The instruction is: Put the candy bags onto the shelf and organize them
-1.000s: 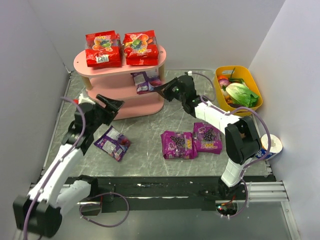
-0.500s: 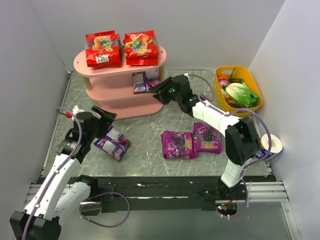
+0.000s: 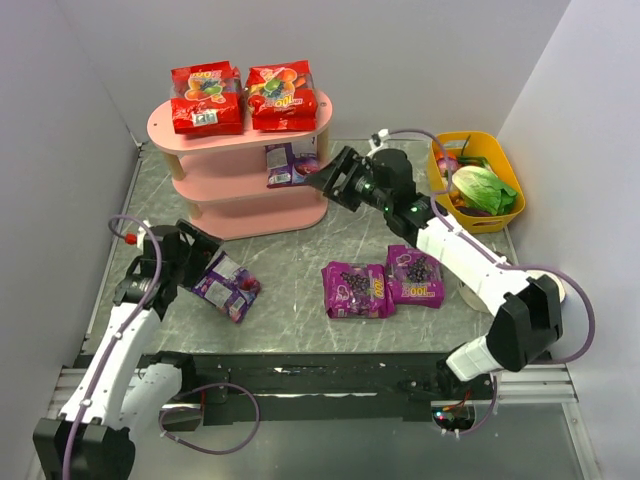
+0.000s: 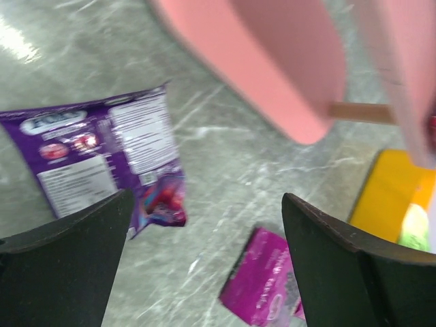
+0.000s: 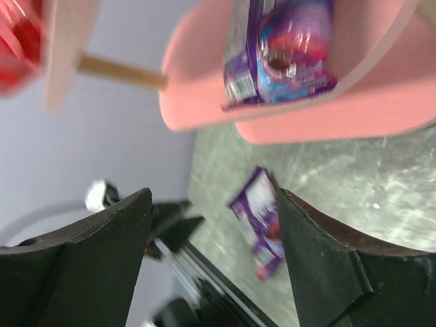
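Observation:
Two red candy bags [image 3: 207,97] [image 3: 281,95] lie on the top tier of the pink shelf [image 3: 240,130]. A blue-violet bag [image 3: 288,163] [image 5: 283,48] rests on the middle tier. My right gripper [image 3: 335,180] [image 5: 214,197] hangs open just right of it, holding nothing. Another blue-violet bag [image 3: 228,286] [image 4: 102,153] lies on the table. My left gripper [image 3: 200,263] [image 4: 208,201] is open over its left edge, empty. Two magenta bags [image 3: 356,289] [image 3: 415,275] lie side by side mid-table.
A yellow tub [image 3: 475,180] of vegetables stands at the back right. A white cup [image 3: 552,290] sits by the right wall, partly behind my right arm. Grey walls close in on the left, back and right.
My right gripper opened, left the blue-violet bag on the middle tier and rose a little. My left gripper opened wider and came down toward the bag on the table.

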You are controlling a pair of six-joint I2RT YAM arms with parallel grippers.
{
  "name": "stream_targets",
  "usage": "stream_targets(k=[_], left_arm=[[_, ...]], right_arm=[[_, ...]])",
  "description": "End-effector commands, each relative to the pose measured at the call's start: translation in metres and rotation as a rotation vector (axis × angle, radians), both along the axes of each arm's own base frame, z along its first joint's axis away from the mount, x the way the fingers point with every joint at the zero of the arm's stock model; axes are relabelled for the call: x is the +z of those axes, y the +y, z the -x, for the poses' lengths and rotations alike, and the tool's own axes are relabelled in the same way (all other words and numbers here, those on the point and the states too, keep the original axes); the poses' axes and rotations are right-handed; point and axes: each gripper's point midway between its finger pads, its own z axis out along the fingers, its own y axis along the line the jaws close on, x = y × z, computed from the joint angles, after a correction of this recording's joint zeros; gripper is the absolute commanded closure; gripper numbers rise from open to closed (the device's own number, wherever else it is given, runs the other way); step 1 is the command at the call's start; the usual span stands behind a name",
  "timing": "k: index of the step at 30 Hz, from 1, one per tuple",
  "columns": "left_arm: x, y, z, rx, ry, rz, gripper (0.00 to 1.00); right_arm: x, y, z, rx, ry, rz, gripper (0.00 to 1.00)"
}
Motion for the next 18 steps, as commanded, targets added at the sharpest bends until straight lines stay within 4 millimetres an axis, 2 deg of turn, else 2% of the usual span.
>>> stream_targets(k=[1, 3, 6, 14, 16, 17, 18], left_arm=[[-0.027, 0.000, 0.013, -0.040, 0.116, -0.008, 0.04], [-0.040, 0.001, 0.016, -0.033, 0.168, -0.007, 0.03], [-0.058, -0.002, 0.023, -0.031, 0.244, 0.020, 0.04], [-0.093, 0.001, 0.035, 0.017, 0.357, 0.033, 0.04], [-0.101, -0.001, 0.033, 0.007, 0.371, 0.039, 0.05], [-0.107, -0.002, 0.035, -0.006, 0.385, 0.036, 0.07], [-0.110, -0.005, 0.035, -0.016, 0.394, 0.045, 0.07]], right_arm=[[-0.065, 0.017, 0.034, 0.243, 0.044, 0.157, 0.20], [-0.089, 0.025, 0.045, 0.297, 0.079, 0.200, 0.20], [-0.110, 0.038, 0.060, 0.372, 0.057, 0.278, 0.21], [-0.146, 0.082, 0.086, 0.621, -0.027, 0.378, 0.27], [-0.165, 0.096, 0.097, 0.702, -0.036, 0.407, 0.26], [-0.165, 0.103, 0.096, 0.721, -0.056, 0.407, 0.25], [-0.179, 0.108, 0.097, 0.742, -0.045, 0.421, 0.25]])
